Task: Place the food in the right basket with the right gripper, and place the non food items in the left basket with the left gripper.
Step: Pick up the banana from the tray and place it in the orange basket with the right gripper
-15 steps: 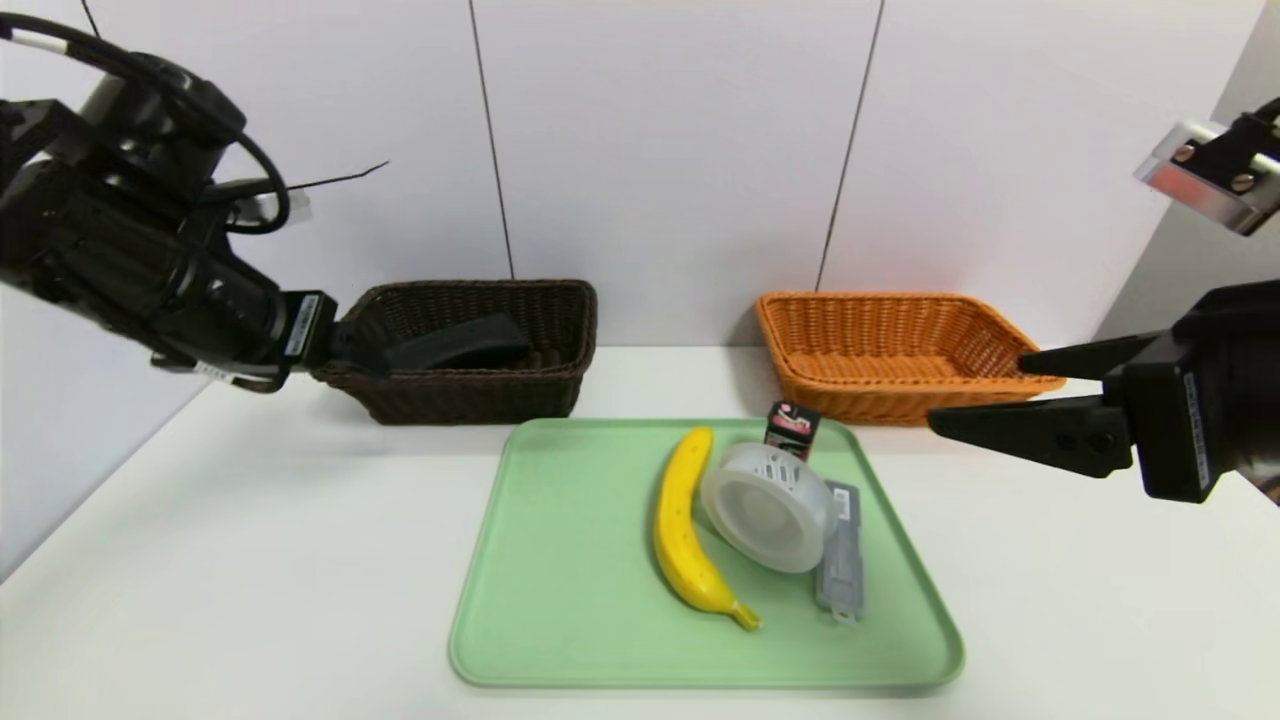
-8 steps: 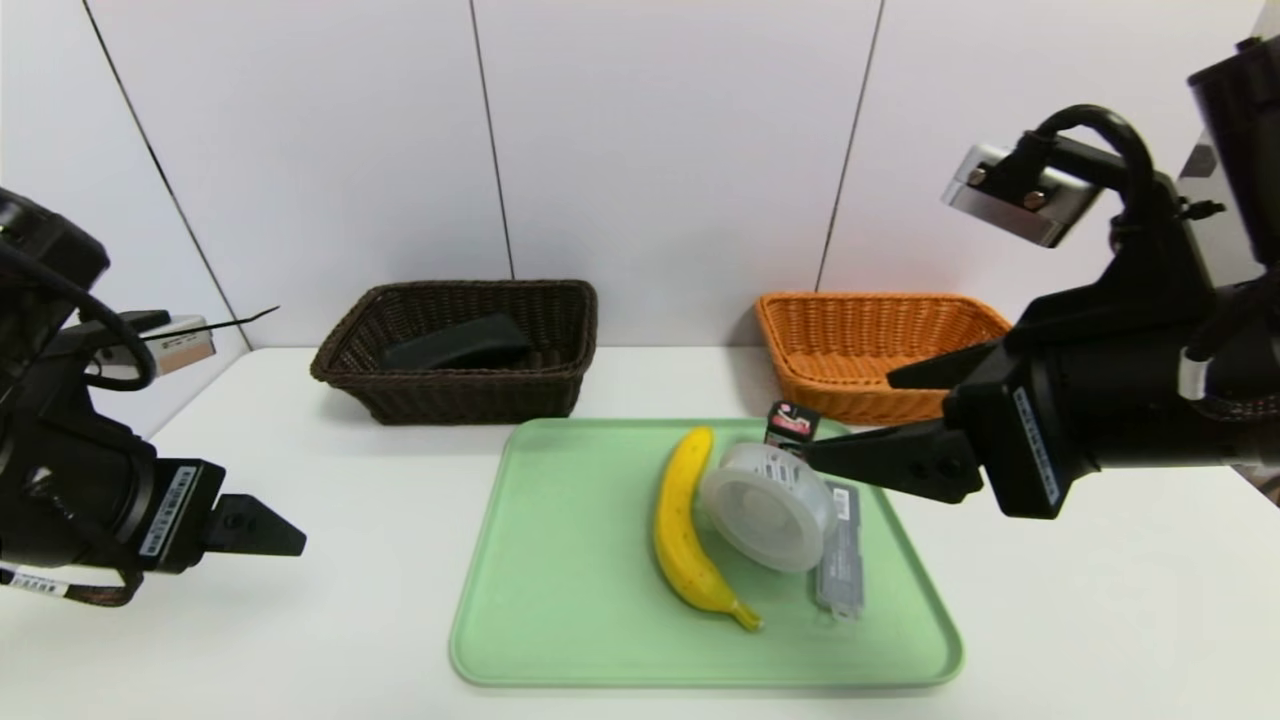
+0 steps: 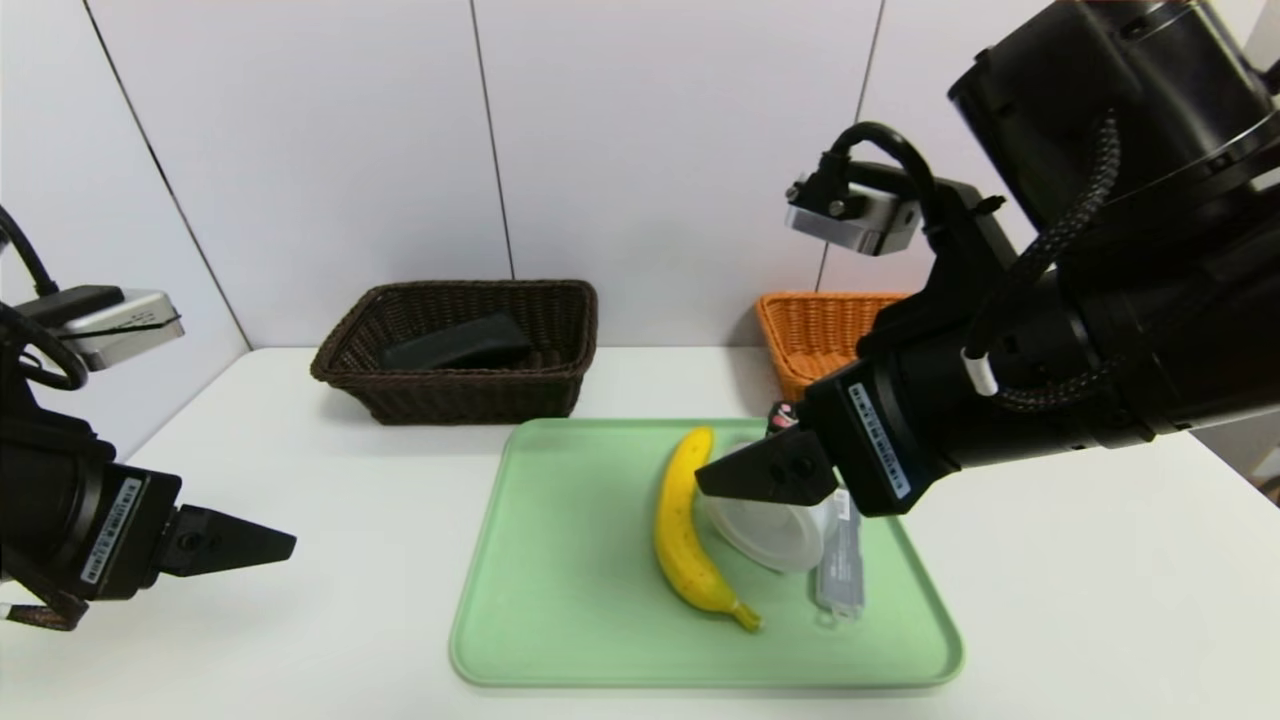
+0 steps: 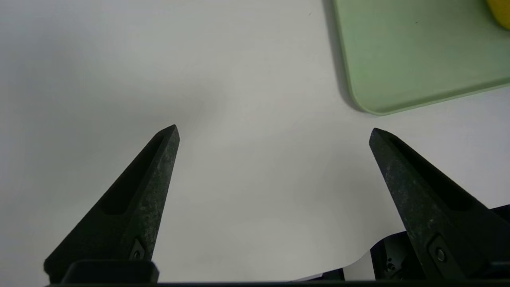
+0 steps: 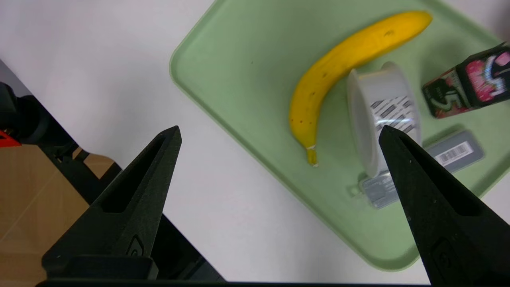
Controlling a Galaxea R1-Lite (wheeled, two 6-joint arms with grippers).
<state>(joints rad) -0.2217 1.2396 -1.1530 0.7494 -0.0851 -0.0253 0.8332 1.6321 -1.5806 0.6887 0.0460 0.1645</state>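
white surface (image 3: 350, 480) under pale wall panels, carrying one green tray (image 3: 560, 600) at lower centre of the head view and two baskets behind it: dark brown left basket (image 3: 455, 395) at centre left, already holding one black object (image 3: 455, 345); orange right basket (image 3: 815, 335) at centre right, mostly hidden by the right arm, contents not visible. on the tray, four things bunched toward its right half: one banana (image 3: 680, 530), one white tape roll (image 3: 775, 535) just beside it, probably touching, one small dark carton (image 3: 782, 417) behind, one grey flat packet (image 3: 840, 560) lying partly under the roll. right tool (image 3: 745, 475) wide open, holding nothing, poised over the roll and banana, likely lining up on the banana as the only clear food. left tool (image 3: 240, 545) also spread wide and empty, at lower left over bare surface, clear of the tray, presumably out of the other arm's way.
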